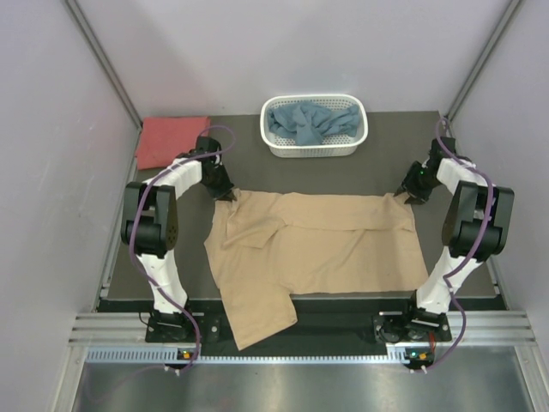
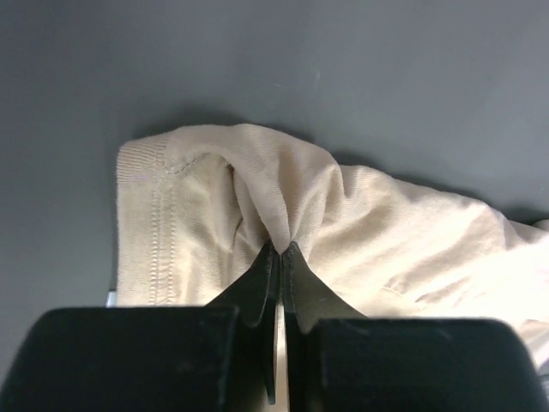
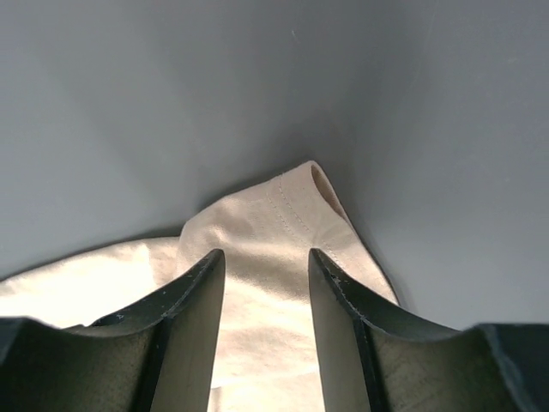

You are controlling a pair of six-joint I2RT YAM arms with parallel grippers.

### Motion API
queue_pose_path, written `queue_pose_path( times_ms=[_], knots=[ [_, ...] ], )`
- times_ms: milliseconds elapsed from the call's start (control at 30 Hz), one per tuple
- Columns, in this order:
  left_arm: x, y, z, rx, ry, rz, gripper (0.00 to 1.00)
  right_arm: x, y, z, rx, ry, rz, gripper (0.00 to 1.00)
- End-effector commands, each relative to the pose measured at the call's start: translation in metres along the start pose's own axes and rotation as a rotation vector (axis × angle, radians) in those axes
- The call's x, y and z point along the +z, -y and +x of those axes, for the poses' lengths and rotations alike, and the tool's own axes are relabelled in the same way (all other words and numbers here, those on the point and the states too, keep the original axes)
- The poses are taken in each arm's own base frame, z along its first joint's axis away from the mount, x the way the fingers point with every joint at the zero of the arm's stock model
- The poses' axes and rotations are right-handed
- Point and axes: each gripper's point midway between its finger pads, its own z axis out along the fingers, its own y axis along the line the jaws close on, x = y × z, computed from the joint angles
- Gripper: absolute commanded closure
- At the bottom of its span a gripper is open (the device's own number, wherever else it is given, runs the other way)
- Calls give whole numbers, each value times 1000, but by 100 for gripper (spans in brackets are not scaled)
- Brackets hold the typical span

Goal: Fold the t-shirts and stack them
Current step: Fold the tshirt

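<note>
You see a tan t-shirt (image 1: 317,245) spread across the middle of the dark worktop (image 1: 386,154), with its 7 o'clock part hanging over the near edge. At its 11 o'clock corner your left fingers (image 2: 257,292) are clamped together on a pinch of the tan cloth. At its 1 o'clock corner your right fingers (image 3: 193,300) stand apart, a hemmed corner lying between them. Bare worktop separates the shirt's far edge from a white lattice basket (image 1: 313,151) at 12 o'clock, which holds a crumpled dusty blue t-shirt (image 1: 309,124). A folded coral-red t-shirt (image 1: 171,140) lies in the 10 o'clock corner by the left wall.
</note>
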Motion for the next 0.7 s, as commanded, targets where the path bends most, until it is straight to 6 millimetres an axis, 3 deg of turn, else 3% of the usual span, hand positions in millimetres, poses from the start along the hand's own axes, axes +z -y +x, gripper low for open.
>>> queue_pose_path(
  times_ms=[0, 167, 433, 667],
  knots=[
    [-26, 10, -28, 20, 106, 24, 100, -11, -10, -7, 6, 55, -26, 56],
    [-32, 6, -40, -2, 130, 26, 100, -9, -12, -6, 54, 54, -35, 66],
    [-37, -10, -46, -41, 141, 27, 100, -8, 0, -9, 29, 68, 28, 66],
    [-37, -16, -49, -71, 140, 39, 100, -18, 10, -22, -69, 106, 70, 63]
  ],
)
